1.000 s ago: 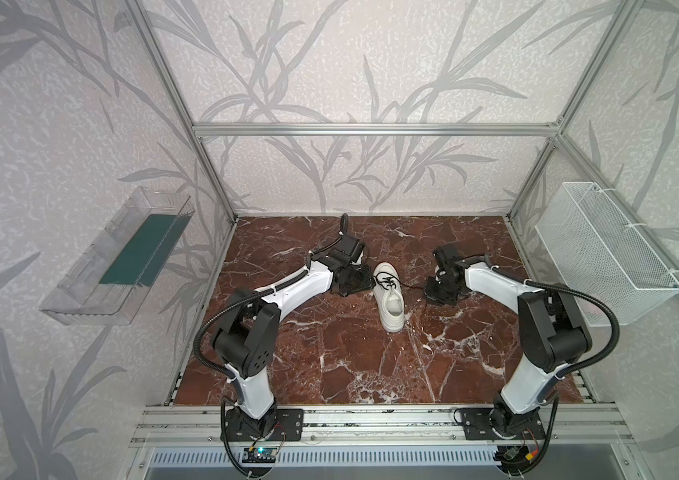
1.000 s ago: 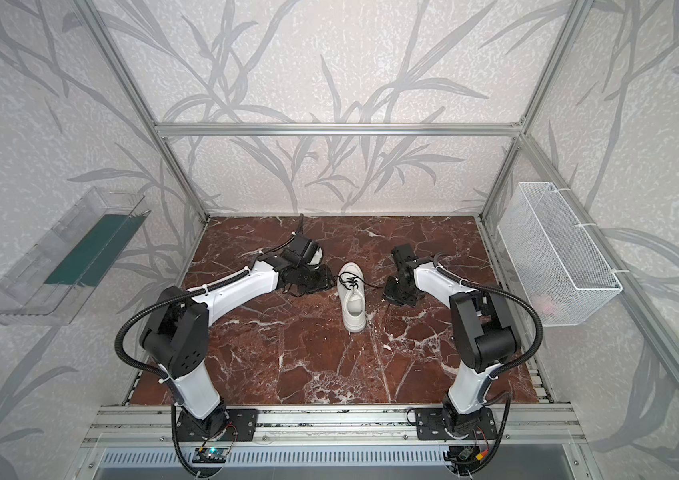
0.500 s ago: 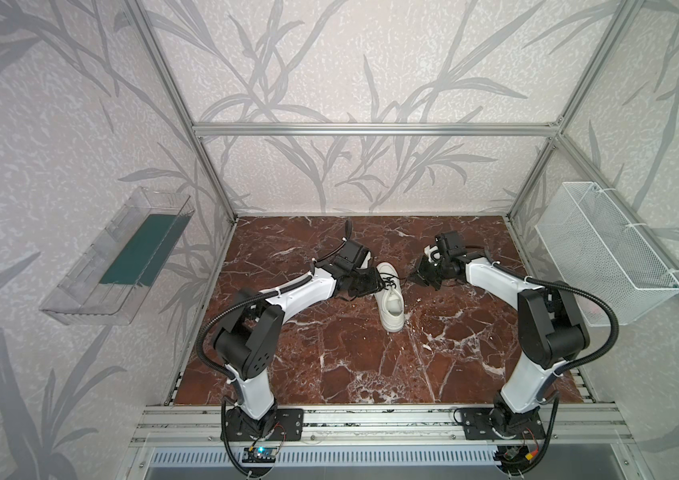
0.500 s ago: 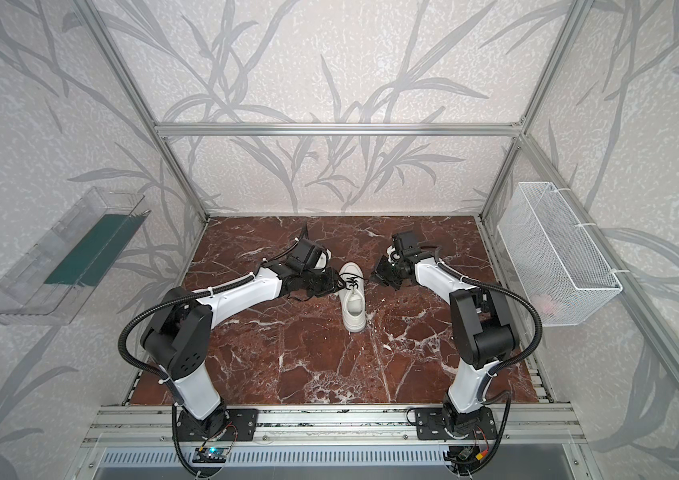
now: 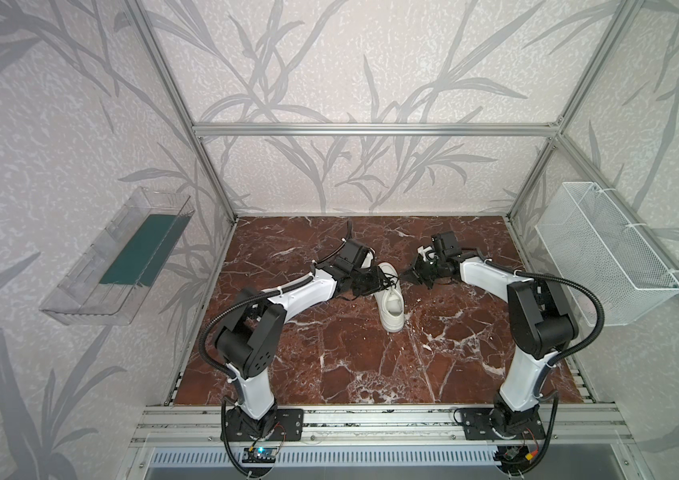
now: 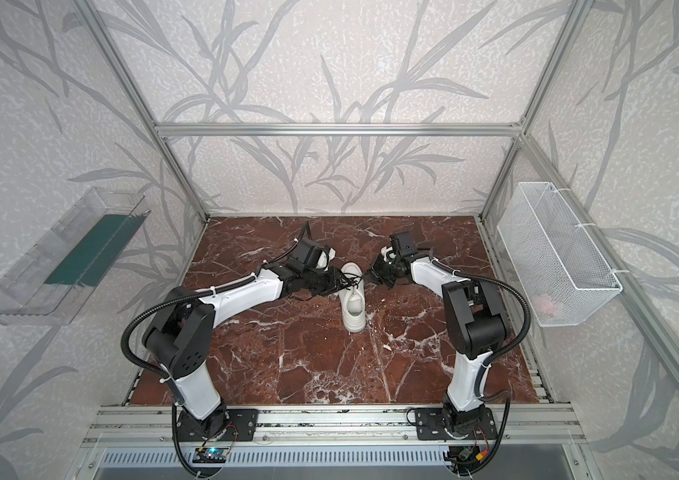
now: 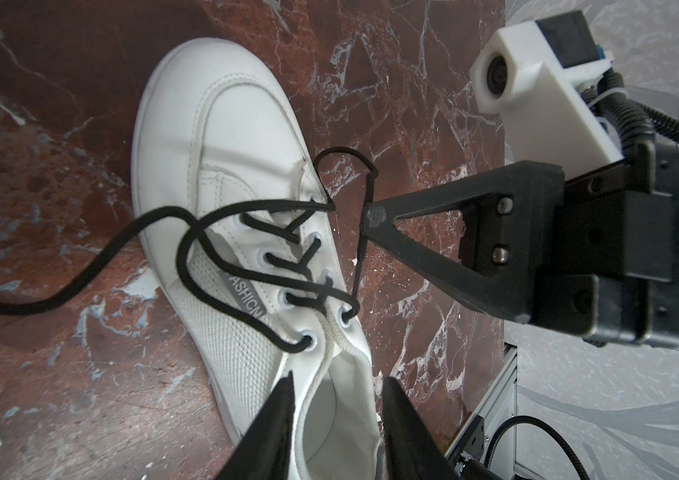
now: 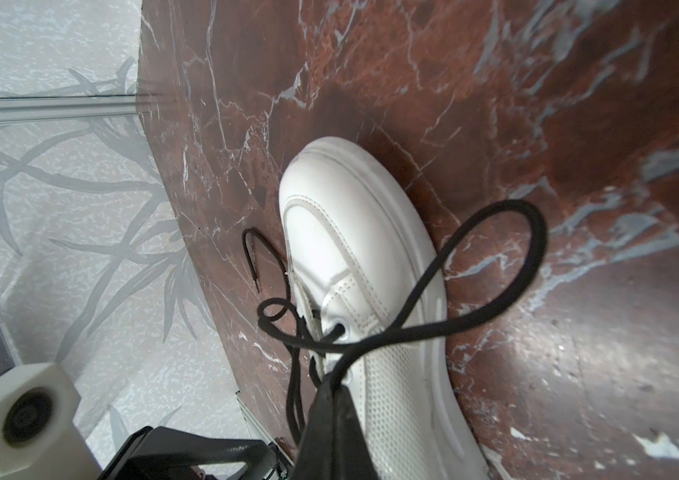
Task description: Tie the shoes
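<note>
Nearer than the white sneaker lies a wide bare stretch of red-brown marble desk, running from the sneaker's heel to the aluminium front rail. The sneaker stands on its sole about mid-desk, heel toward that rail and toe toward the back wall, well clear of every desk edge. Over its heel opening hangs the left pincer, its fingers partly apart and gripping nothing. Along the sneaker's eyelet row a grey tab shows letters that read roughly "ASHION", its start hidden under the black laces, which lie crossed, loose and untied. Just beside the eyelets, the right pincer is clamped tight on one lace, and a loop of it arches up beside the sneaker's toe. The other lace trails off across the desk on the sneaker's opposite side. Beyond the toe, bare desk runs to the wall. Far to either side of the sneaker, a white wire basket and a clear plastic tray hang on the walls.
</note>
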